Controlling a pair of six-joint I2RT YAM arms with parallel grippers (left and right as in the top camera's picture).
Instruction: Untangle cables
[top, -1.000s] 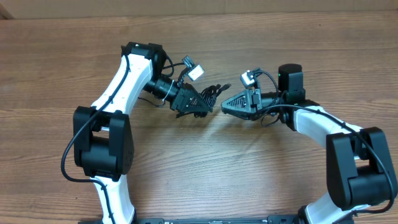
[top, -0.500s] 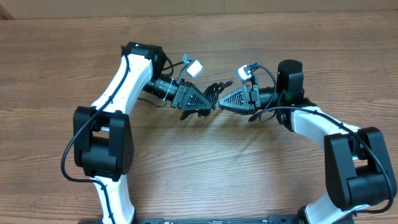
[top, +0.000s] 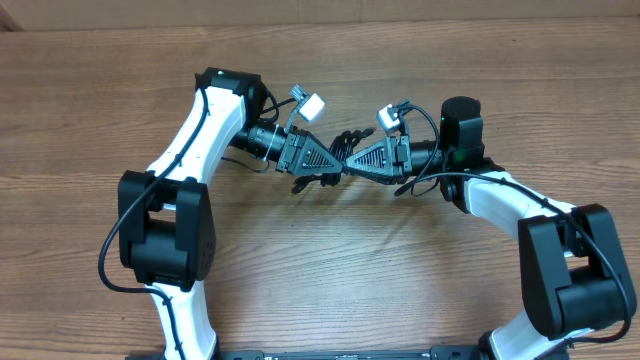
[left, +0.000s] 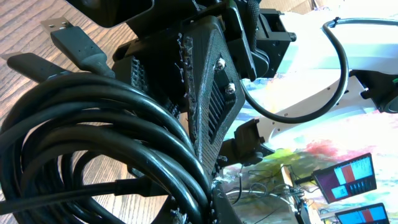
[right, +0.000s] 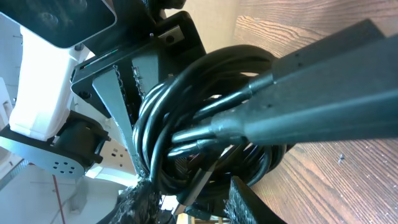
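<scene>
- The cables (top: 343, 147) sit as one coiled bundle near the middle of the wooden table (top: 100, 100), right where my two grippers meet tip to tip.
- From overhead, the bundle's long axis runs from the far side of the table toward the near side, leaning a little to my left. It crosses the line between my two grippers.
- In the left wrist view the cables (left: 93, 124) are smooth, glossy black cords looped side by side in a tight coil.
- One USB plug (left: 60, 29) with a silver metal tip sticks out of the coil over the wood, pointing to the upper left of that view. A second black plug end lies just below it, pointing the same way.
- My left gripper (top: 337, 166) is closed right down, with strands of the coil pinched at its tips.
- My right gripper (top: 352, 166) is partly closed. In the right wrist view its fingers (right: 323, 93) stand apart at the cables (right: 186, 106), with only a thin strap end between the jaws, not yet gripped.
</scene>
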